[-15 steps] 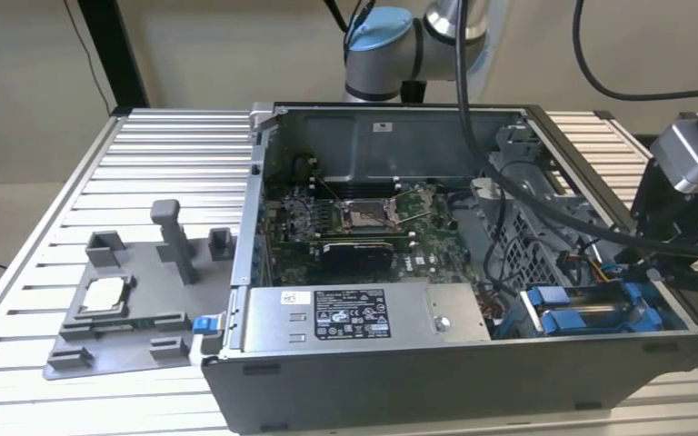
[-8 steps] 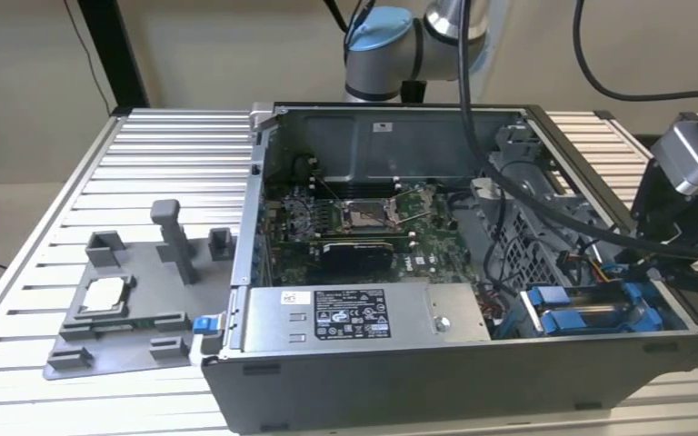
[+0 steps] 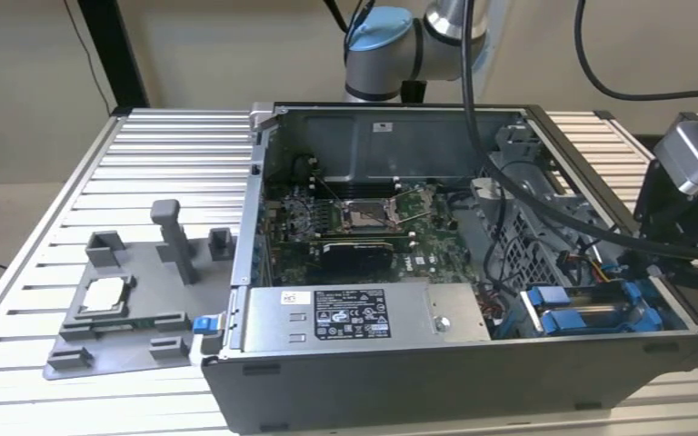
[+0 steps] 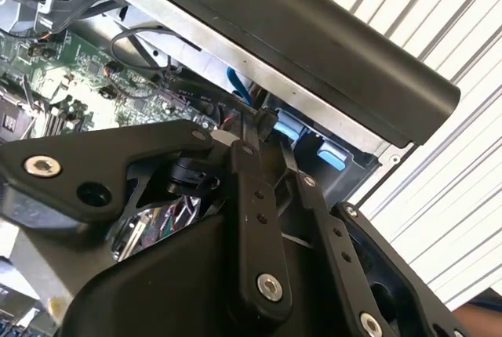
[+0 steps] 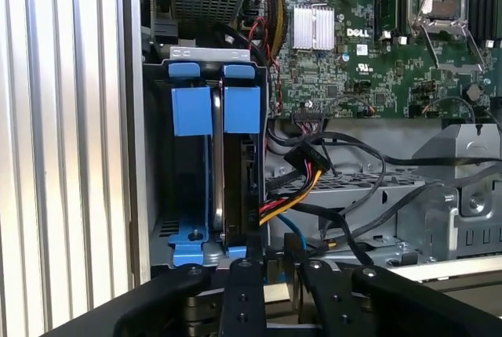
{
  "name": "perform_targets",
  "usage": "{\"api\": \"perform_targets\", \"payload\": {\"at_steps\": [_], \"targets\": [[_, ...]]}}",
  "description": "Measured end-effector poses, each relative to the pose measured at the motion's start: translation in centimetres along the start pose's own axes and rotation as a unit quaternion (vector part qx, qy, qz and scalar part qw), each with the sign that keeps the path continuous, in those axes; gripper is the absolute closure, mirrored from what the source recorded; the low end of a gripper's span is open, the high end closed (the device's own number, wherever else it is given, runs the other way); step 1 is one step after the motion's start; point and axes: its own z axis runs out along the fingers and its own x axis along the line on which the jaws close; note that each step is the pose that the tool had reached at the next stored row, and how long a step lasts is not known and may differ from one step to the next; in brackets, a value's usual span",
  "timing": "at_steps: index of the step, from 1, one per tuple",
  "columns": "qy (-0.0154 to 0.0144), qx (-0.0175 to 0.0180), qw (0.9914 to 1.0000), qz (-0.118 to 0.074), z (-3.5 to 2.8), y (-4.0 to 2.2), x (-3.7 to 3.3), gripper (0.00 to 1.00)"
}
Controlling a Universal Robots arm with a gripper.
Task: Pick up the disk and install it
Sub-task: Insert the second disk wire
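Observation:
The disk (image 5: 218,188) stands on edge in its blue carrier inside the drive bay at the case's corner, beside a second blue carrier (image 5: 241,110). In the exterior view this bay holds the disk (image 3: 592,313) at the case's lower right. My gripper (image 5: 273,252) hovers just outside the bay's open end, apart from the disk, its black fingers (image 5: 252,255) close together with nothing between them. It also shows against the case's rim in the second wrist view (image 4: 259,137), and in the exterior view my gripper (image 3: 658,268) hangs at the case's right side.
The open computer case (image 3: 446,381) lies on a slatted metal table (image 3: 143,163). Cables (image 5: 314,180) crowd the space beside the bay. The power supply box (image 3: 362,313) sits along the front wall. A grey fixture (image 3: 119,350) holding a small chip is on the exterior view's left.

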Motion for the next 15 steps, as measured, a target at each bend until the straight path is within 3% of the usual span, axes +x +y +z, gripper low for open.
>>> {"api": "perform_targets", "payload": {"at_steps": [9,15], "targets": [[0.0000,-0.0001,1.00000,0.000,-0.29,0.10,-0.09,1.00],[0.0000,-0.0021,1.00000,0.000,-0.61,1.23,-0.19,1.00]]}}
